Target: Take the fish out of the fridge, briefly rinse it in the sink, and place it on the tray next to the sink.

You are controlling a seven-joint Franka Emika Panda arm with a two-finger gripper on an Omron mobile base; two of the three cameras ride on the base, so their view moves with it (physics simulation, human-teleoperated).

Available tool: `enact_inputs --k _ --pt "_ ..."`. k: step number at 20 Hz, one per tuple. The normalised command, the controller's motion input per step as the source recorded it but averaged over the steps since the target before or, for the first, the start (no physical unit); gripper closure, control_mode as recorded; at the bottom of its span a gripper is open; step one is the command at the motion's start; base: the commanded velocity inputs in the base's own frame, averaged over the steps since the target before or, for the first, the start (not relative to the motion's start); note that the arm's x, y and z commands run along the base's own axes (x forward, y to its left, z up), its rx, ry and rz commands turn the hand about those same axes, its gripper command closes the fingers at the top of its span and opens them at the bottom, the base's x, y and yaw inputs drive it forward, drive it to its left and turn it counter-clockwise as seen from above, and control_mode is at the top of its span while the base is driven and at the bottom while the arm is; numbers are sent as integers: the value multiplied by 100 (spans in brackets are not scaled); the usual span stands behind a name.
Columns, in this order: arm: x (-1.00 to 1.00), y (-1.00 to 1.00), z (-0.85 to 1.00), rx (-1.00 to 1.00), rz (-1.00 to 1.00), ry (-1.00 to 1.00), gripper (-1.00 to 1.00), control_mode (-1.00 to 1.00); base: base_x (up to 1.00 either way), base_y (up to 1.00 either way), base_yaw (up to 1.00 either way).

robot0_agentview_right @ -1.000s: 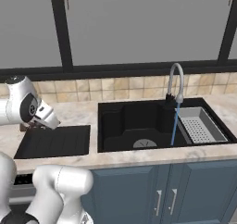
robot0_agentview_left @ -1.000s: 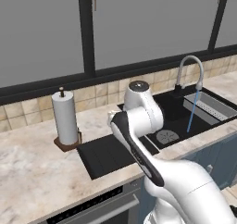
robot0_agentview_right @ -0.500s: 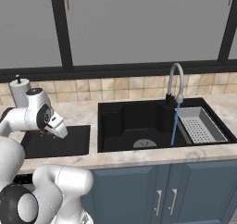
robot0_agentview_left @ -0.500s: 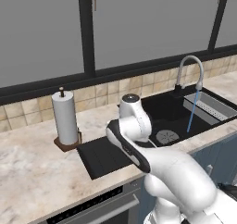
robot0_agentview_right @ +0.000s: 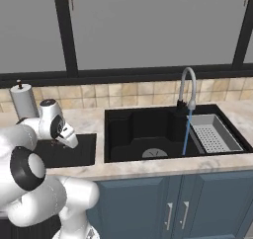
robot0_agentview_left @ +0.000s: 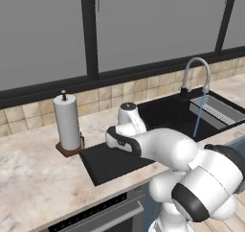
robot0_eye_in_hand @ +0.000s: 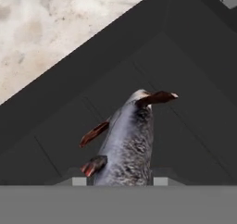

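Matt black tray (robot0_eye_in_hand: 69,102), mottled marble counter (robot0_eye_in_hand: 41,19)

Grey speckled fish (robot0_eye_in_hand: 127,144) with reddish-brown fins above black tray (robot0_eye_in_hand: 185,79).

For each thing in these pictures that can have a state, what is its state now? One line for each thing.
gripper: shut on the fish, above the tray
fish: held between the fingertips, not yet lying on the tray
tray: on the counter beside the sink, nothing lying on it
faucet: running, a stream of water falls into the sink
sink: taking the water
strainer basket: sitting in the sink's right side
paper towel roll: upright on its holder
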Motion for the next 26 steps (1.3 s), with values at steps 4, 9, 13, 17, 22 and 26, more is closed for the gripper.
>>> enact_inputs --k 4,9,13,17,22,26 --pt "17 1 -33 0 -2 6 -100 -100 0 0 0" --pt "29 1 0 0 -3 2 -100 -100 0 0 0" --pt "-51 -3 48 7 -11 0 -100 -100 0 0 0" --pt "-66 -23 90 8 -16 1 -100 -100 0 0 0" --pt "-96 -51 100 3 -7 -20 -100 -100 0 0 0" --pt "-100 -89 100 3 0 -58 -100 -100 0 0 0"
